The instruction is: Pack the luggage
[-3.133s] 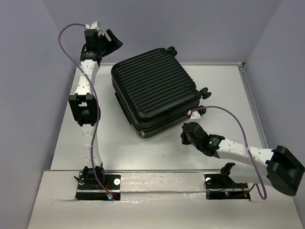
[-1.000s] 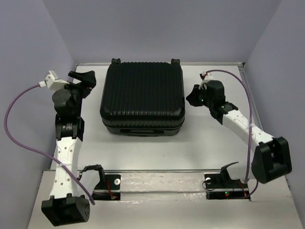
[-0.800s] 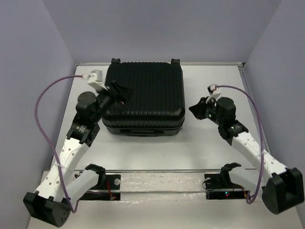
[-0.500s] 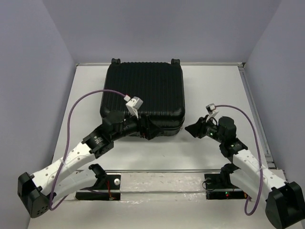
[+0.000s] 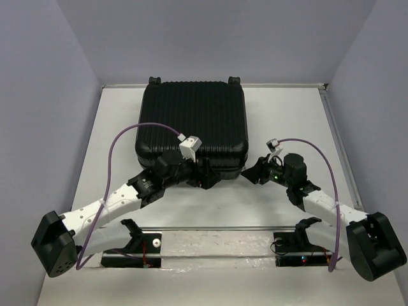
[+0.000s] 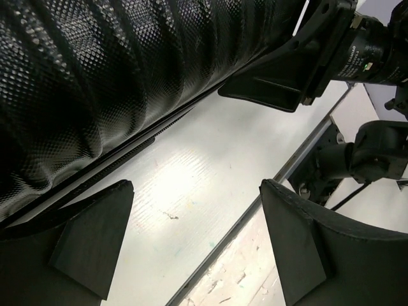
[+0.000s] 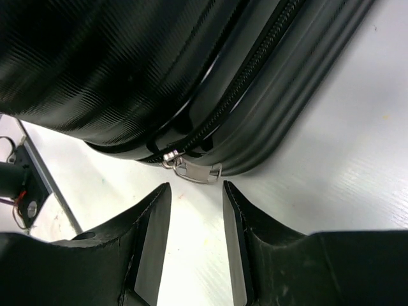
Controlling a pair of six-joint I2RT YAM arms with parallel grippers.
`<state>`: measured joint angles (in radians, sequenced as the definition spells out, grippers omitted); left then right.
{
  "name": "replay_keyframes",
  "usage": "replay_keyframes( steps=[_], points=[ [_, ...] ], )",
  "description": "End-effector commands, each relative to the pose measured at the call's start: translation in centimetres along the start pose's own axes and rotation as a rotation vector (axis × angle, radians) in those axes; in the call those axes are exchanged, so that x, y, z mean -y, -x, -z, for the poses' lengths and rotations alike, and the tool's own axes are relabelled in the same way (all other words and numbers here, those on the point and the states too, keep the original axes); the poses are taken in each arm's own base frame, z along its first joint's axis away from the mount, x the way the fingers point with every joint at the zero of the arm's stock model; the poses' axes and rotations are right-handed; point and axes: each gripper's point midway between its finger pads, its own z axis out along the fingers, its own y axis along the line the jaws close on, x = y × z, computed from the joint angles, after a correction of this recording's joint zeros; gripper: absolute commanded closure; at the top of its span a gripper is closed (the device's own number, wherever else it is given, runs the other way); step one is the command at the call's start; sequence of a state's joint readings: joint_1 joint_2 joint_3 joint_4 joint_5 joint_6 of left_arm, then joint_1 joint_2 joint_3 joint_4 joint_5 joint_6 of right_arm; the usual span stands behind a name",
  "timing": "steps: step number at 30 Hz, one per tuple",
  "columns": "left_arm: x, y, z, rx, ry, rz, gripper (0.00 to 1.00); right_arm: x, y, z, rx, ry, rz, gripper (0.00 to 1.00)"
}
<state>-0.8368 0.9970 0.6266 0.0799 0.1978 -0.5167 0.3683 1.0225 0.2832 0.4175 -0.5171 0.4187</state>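
Note:
The luggage [image 5: 191, 127], a large black ribbed hard-shell suitcase, lies closed and flat at the back middle of the table. My left gripper [image 5: 207, 176] is open at the suitcase's near edge; in the left wrist view [image 6: 194, 194] its wide-apart fingers hold nothing, with the shell [image 6: 95, 70] beside them. My right gripper [image 5: 253, 172] is open at the near right corner. In the right wrist view [image 7: 196, 194] its fingers point at a silver zipper pull [image 7: 194, 169] on the zip line, just short of it and not touching.
The table [image 5: 299, 121] has low rims at the back and right. Purple walls stand close on both sides. A metal rail [image 5: 217, 227] runs along the near edge by the arm bases. Two suitcase wheels [image 5: 233, 81] show at the back.
Both arms have swung from beside the suitcase down to its near edge. The left gripper has moved right along that edge; the right gripper has closed in on the near right corner. The suitcase has been turned straight.

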Motion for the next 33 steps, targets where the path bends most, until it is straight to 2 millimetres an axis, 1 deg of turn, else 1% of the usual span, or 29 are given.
replay_keyframes(
  steps=[1, 5, 8, 10, 13, 14, 16, 17, 20, 22, 25, 27, 28, 30, 31, 32, 33],
  points=[
    [-0.4, 2.2, -0.8, 0.072, 0.032, -0.021, 0.06, -1.2, 3.1, -0.7, 0.086, 0.046, 0.121, 0.56],
    [-0.5, 1.8, -1.2, 0.057, 0.03, -0.015, 0.06, -1.1, 3.4, -0.8, 0.104, 0.048, 0.14, 0.57],
    [-0.3, 1.9, -1.4, 0.056, 0.022, -0.011, 0.07, -0.5, 4.0, -1.5, 0.104, 0.025, 0.153, 0.57],
    [0.0, 2.3, -1.2, 0.067, 0.015, -0.009, 0.06, 0.0, 4.4, -2.0, 0.107, 0.003, 0.17, 0.57],
    [0.1, 2.4, -1.1, 0.071, 0.012, -0.005, 0.07, 0.1, 4.9, -2.3, 0.113, 0.005, 0.189, 0.57],
    [0.2, 2.4, -1.1, 0.071, 0.009, -0.003, 0.07, 0.1, 5.0, -2.4, 0.117, 0.006, 0.194, 0.58],
    [0.1, 2.3, -1.1, 0.068, 0.008, -0.002, 0.07, -0.1, 5.3, -2.4, 0.127, 0.016, 0.2, 0.6],
    [0.1, 2.2, -1.2, 0.065, 0.008, -0.003, 0.07, -0.1, 5.8, -2.4, 0.146, 0.013, 0.209, 0.61],
    [0.2, 2.3, -1.2, 0.065, 0.005, -0.002, 0.07, 0.4, 6.2, -2.5, 0.158, -0.014, 0.221, 0.63],
    [0.2, 2.4, -1.1, 0.069, 0.009, 0.0, 0.08, 1.0, 6.4, -2.7, 0.163, -0.042, 0.237, 0.62],
    [0.2, 2.4, -0.8, 0.075, 0.007, 0.002, 0.07, 1.1, 6.8, -2.8, 0.176, -0.049, 0.267, 0.61],
    [0.3, 2.4, -0.8, 0.076, 0.005, 0.004, 0.08, 1.1, 7.1, -2.8, 0.195, -0.048, 0.286, 0.63],
    [0.3, 2.3, -0.9, 0.072, 0.005, 0.005, 0.08, 1.3, 6.9, -2.9, 0.196, -0.051, 0.286, 0.65],
    [0.4, 2.2, -1.0, 0.064, -0.002, 0.005, 0.08, 1.2, 7.3, -2.9, 0.221, -0.045, 0.294, 0.72],
    [0.5, 2.3, -1.0, 0.067, -0.006, 0.005, 0.08, 1.1, 7.5, -2.8, 0.237, -0.046, 0.293, 0.73],
    [0.5, 2.3, -1.1, 0.064, -0.007, 0.005, 0.08, 1.2, 7.7, -2.7, 0.246, -0.053, 0.291, 0.77],
    [0.6, 2.3, -1.1, 0.063, -0.011, 0.005, 0.09, 1.2, 7.9, -2.7, 0.257, -0.056, 0.291, 0.78]
  ],
)
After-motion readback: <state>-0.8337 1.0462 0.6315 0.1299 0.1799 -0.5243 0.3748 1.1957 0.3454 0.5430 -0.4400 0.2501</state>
